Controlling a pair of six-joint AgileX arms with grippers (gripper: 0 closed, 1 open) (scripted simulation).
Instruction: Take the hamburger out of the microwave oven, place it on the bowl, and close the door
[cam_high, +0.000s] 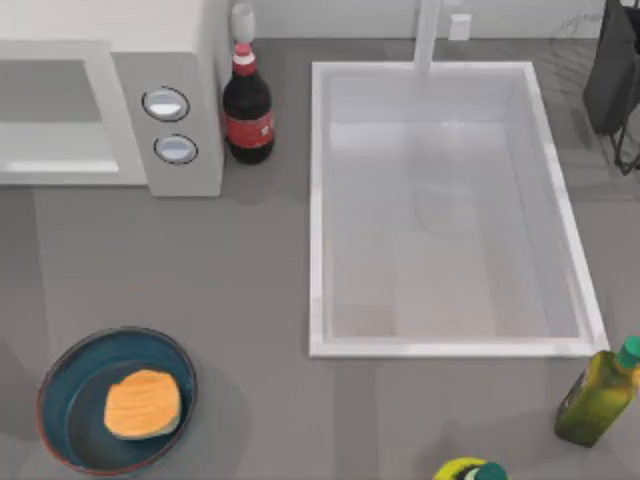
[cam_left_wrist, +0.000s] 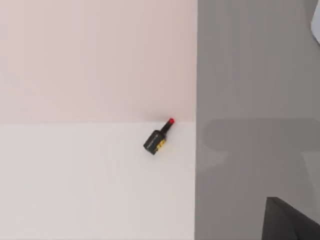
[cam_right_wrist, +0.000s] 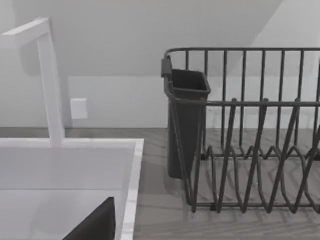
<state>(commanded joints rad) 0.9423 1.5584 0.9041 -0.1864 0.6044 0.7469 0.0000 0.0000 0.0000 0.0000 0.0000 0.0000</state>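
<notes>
- Top view: hamburger (cam_high: 143, 403), orange-tan, rounded, faint ridges on top, sits inside the bowl (cam_high: 70, 372) near the table's front left.
- Bowl is teal-blue inside with a thin reddish-brown rim.
- Microwave oven (cam_high: 170, 60) at back left, white, two silver-rimmed dials; door (cam_high: 55, 110) looks open.
- Cola bottle (cam_high: 247, 110) just beside the microwave oven.
- Gripper finger state: cannot tell for either arm.
</notes>
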